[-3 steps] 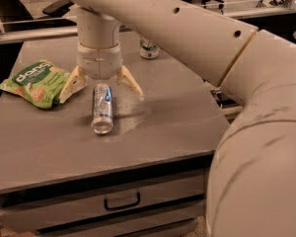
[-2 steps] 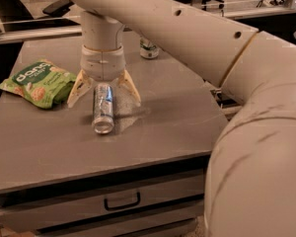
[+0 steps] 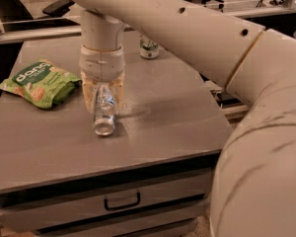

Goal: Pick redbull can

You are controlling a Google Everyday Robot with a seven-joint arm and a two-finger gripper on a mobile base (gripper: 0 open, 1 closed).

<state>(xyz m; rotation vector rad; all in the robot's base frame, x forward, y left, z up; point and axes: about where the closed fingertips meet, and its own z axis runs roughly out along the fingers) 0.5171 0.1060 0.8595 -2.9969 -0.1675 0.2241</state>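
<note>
Gripper (image 3: 104,102) is down at table level in the left-centre of the scene, hanging from a vertical wrist, directly over the redbull can (image 3: 104,120). Its two fingers (image 3: 90,97) stand upright, one on the left flank of the can and one on the right, with little gap showing on either side. I judge it still closing on the can.

The can lies on its side on the grey table (image 3: 177,112), not upright. Its long axis runs near to far, and the shiny round end faces the near edge. The grip crosses that axis squarely and sits on the far half of the body, so the near half sticks out past the fingers. The can appears to rest on the surface, not yet raised. My judgement is that the move once the fingers have closed is a straight lift, and that a hold set off-centre may let the near end dip.

A green snack bag (image 3: 39,82) lies just to the left, close to the left finger but apart from it. A second can (image 3: 149,47) stands well apart at the far side.

Hidden or unclear:
- The far end of the redbull can is covered by the wrist.
- Its blue panels are hard to make out.
- The top of the far can is cut off by the arm (image 3: 187,28).
- The right side of the table is screened by the arm.
</note>
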